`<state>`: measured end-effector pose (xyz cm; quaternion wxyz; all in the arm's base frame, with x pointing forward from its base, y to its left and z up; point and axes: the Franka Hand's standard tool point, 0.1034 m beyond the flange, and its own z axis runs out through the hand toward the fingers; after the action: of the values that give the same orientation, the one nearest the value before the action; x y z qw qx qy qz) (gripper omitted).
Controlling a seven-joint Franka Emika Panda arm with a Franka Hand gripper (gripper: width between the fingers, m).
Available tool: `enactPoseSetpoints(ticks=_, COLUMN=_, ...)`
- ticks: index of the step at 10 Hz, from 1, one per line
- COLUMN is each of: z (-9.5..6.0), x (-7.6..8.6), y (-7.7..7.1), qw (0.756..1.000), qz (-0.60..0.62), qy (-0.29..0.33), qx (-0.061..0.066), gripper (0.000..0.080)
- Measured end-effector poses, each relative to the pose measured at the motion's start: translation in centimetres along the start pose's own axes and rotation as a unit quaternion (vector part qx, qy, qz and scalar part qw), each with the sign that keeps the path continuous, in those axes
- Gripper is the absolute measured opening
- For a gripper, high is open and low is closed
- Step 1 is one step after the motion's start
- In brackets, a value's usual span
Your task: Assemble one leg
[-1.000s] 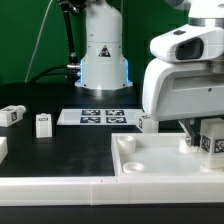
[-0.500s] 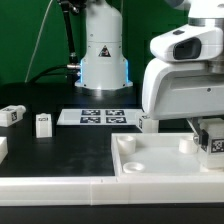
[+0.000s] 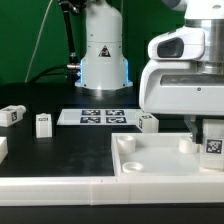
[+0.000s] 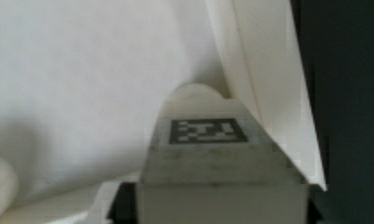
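My gripper [image 3: 210,138] is shut on a leg [image 3: 213,144], a small white block with a marker tag on its face. It holds the leg at the near right corner of the large white tray-like piece [image 3: 150,163], close to or touching its surface. In the wrist view the leg [image 4: 209,140] sits between the dark fingers [image 4: 127,203], with my gripper [image 4: 219,203] closed on its sides, over the tray's white surface [image 4: 77,90] next to its raised wall. Three more legs lie on the black table: one [image 3: 149,122] beside the arm's body and two [image 3: 43,123] [image 3: 12,115] at the exterior view's left.
The marker board [image 3: 97,117] lies flat at the table's middle, in front of the robot base [image 3: 103,60]. Another white part [image 3: 2,148] shows at the left edge. A white ledge [image 3: 60,186] runs along the front.
The gripper with the leg has stayed in about the same place. The arm's body now uncovers more of the leg beside it.
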<state>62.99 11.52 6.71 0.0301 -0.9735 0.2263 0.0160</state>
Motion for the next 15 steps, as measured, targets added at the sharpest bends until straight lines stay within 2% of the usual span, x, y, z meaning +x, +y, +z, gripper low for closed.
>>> enactPoseSetpoints(ticks=2, z=0.05, x=0.00, y=0.05, qw=0.995, qz=0.104, qy=0.001, qx=0.000, gripper=0.0291)
enactPoseSetpoints(ticks=3, z=0.09, x=0.06, y=0.13, qw=0.987, qz=0.163, qy=0.003, qx=0.005, gripper=0.0291)
enactPoseSetpoints(ticks=5, z=0.13, x=-0.02, y=0.37, qw=0.957, qz=0.291, qy=0.008, qx=0.016, gripper=0.0291)
enactPoseSetpoints(ticks=7, z=0.18, x=-0.16, y=0.41, qw=0.913, qz=0.407, qy=0.010, qx=0.015, gripper=0.0291)
enactPoseSetpoints(ticks=8, z=0.18, x=-0.18, y=0.42, qw=0.903, qz=0.429, qy=0.013, qx=0.014, gripper=0.0291)
enactPoseSetpoints(ticks=9, z=0.18, x=-0.21, y=0.46, qw=0.877, qz=0.480, qy=0.009, qx=0.017, gripper=0.0291)
enactPoseSetpoints(ticks=12, z=0.19, x=-0.21, y=0.52, qw=0.829, qz=0.559, qy=-0.001, qx=0.021, gripper=0.0291)
enactPoseSetpoints(ticks=13, z=0.24, x=-0.27, y=0.47, qw=0.831, qz=0.556, qy=-0.001, qx=0.021, gripper=0.0291)
enactPoseSetpoints(ticks=14, z=0.25, x=-0.28, y=0.46, qw=0.833, qz=0.553, qy=-0.001, qx=0.021, gripper=0.0513)
enactPoseSetpoints(ticks=15, z=0.24, x=-0.30, y=0.32, qw=0.838, qz=0.545, qy=0.000, qx=0.022, gripper=0.0513)
